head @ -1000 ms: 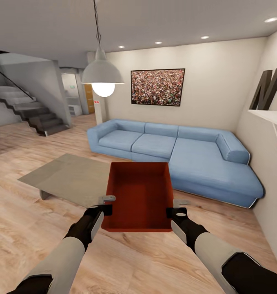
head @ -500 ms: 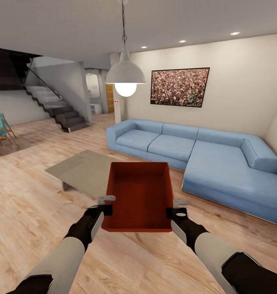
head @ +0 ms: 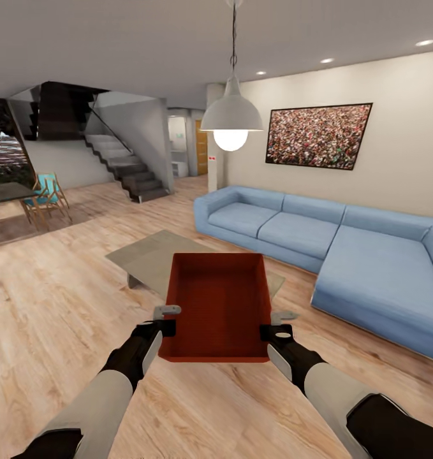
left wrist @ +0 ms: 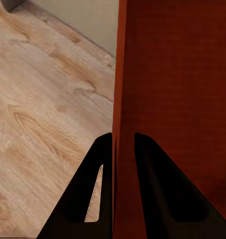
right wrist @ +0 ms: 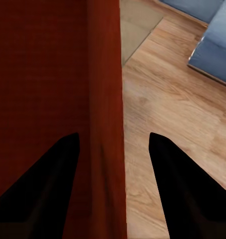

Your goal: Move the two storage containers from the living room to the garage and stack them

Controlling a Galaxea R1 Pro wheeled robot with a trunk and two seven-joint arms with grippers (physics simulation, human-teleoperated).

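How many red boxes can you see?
1. The storage container is held up between the left gripper and right gripper, over the wood floor before the sofa. The other isn't seen here.

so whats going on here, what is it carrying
The robot holds one orange-red storage container out in front of itself in the living room. The left gripper pinches the container's left wall, a finger on each side. The right gripper straddles the right wall with its fingers spread wider. The box looks empty and hangs above the wood plank floor, with the blue sectional sofa ahead to the right.
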